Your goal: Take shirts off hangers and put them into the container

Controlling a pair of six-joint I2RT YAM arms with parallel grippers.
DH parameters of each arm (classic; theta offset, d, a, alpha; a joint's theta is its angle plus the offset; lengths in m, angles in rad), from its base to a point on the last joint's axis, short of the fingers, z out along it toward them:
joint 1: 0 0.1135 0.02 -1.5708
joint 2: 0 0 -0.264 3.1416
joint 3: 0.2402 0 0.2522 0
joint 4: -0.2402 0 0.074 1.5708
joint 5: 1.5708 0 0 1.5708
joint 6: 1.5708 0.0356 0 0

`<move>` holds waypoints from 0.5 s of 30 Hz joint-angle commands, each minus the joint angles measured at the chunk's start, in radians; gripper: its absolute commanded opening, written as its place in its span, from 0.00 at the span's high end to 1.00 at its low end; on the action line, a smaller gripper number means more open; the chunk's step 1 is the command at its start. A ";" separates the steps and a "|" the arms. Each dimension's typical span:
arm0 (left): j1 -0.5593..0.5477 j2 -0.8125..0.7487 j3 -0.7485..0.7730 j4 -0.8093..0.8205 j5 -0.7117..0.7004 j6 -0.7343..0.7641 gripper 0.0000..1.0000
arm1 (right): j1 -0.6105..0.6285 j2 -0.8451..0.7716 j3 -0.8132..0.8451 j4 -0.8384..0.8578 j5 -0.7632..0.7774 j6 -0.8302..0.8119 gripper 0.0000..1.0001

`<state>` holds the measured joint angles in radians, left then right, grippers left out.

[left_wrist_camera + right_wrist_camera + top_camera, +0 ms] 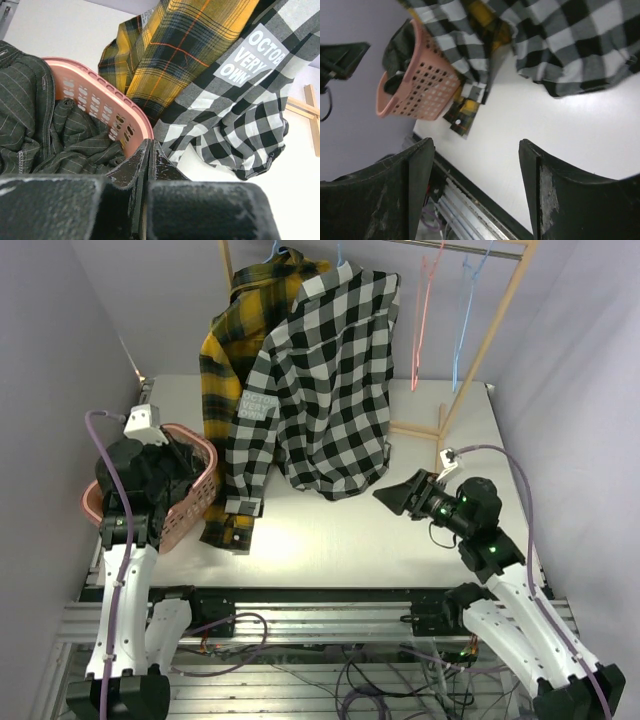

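Left wrist: just left of our closed left tool, the basket holds a dark garment; a checked shirt hangs to the right.

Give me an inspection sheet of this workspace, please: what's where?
Surface: white table, shirt cuffs and hem resting on it.
Job's things: checked shirt and yellow plaid shirt hang from the rack; pink basket at left; pink hanger and blue hanger bare.
Clutter: dark garment in the basket.
Grippers: left tool shut by the basket; right tool open, empty.
Cables: purple cable along each arm.
Surroundings: wooden rack, pale walls.
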<state>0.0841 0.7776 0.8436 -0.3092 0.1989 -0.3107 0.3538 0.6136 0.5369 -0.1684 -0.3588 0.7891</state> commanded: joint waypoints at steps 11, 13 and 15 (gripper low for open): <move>-0.007 0.008 0.031 -0.042 -0.048 -0.010 0.93 | 0.378 0.359 0.245 0.224 -0.103 -0.236 0.47; -0.007 0.011 0.031 -0.043 -0.045 -0.011 0.93 | 0.432 0.438 0.363 0.142 -0.017 -0.294 0.47; -0.007 0.016 0.033 -0.048 -0.047 -0.010 0.93 | 0.461 0.543 0.525 0.041 0.084 -0.355 0.45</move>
<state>0.0834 0.7898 0.8440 -0.3458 0.1669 -0.3141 0.7574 1.0256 0.8299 0.0208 -0.4778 0.5934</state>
